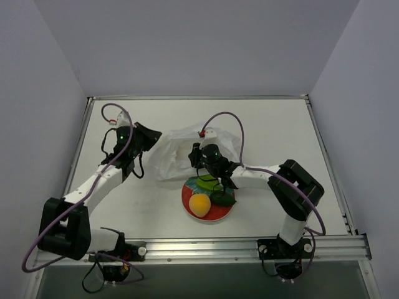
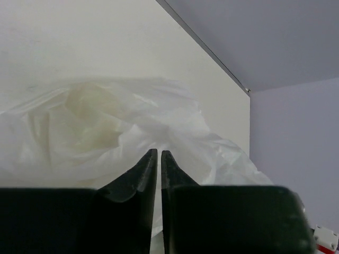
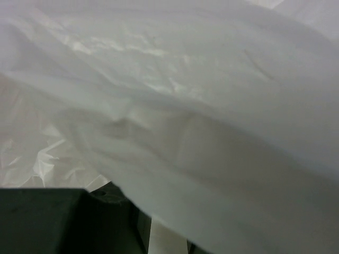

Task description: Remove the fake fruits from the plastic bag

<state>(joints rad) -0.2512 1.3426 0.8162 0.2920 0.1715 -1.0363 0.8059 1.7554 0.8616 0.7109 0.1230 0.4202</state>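
Showing overhead only, three fruits (image 1: 199,204) are lying on one plate (image 1: 186,199), just beside one bag (image 1: 174,152) on the worktop (image 1: 274,137). Close up, the left tool (image 2: 159,154) is shut, whether on bag film or on nothing not discernible; the right tool (image 1: 222,182) is film-covered, slightly open.

The crumpled whitish plastic bag (image 1: 176,152) lies at frame centre; just below it sit the orange-yellow fruit (image 1: 199,204), dark green fruit (image 1: 222,199) and yellow-green fruit (image 1: 204,185).

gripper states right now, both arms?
left gripper: shut; cannot tell whether it is pinching the plastic bag film or holding nothing.
right gripper: slightly open; the bag film drapes over its fingers.
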